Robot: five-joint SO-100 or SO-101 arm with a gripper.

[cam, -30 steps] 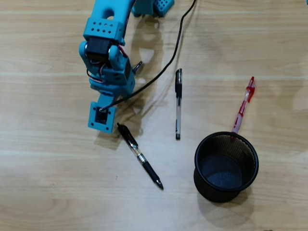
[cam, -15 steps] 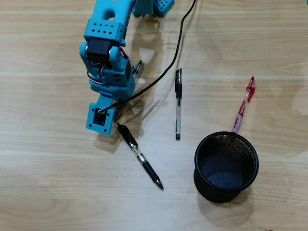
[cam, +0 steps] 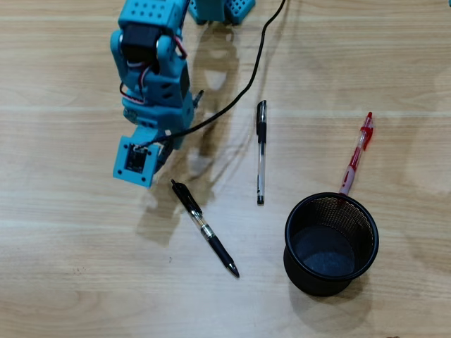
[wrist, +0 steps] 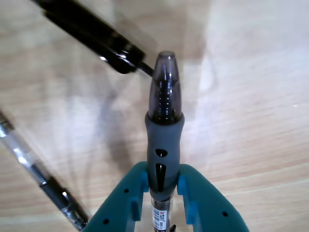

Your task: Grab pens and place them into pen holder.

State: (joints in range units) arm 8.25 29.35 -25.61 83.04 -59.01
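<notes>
The gripper (wrist: 162,191), clamped on a grey pen (wrist: 163,130), is lifting away; holder (cam: 331,243) sits right.

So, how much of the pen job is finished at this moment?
Nothing is finished: the pen holder looks empty. In hand: the gripper is closed on a grey-grip pen. Left: three pens on the table, two black and one red.

From overhead, the arm (cam: 151,77) hides your jaws and most of the pen they hold. The red pen's (cam: 358,153) lower end vanishes behind the pen holder (cam: 331,243). In the wrist view, the grey-grip pen (wrist: 163,145) runs off the bottom edge.
</notes>
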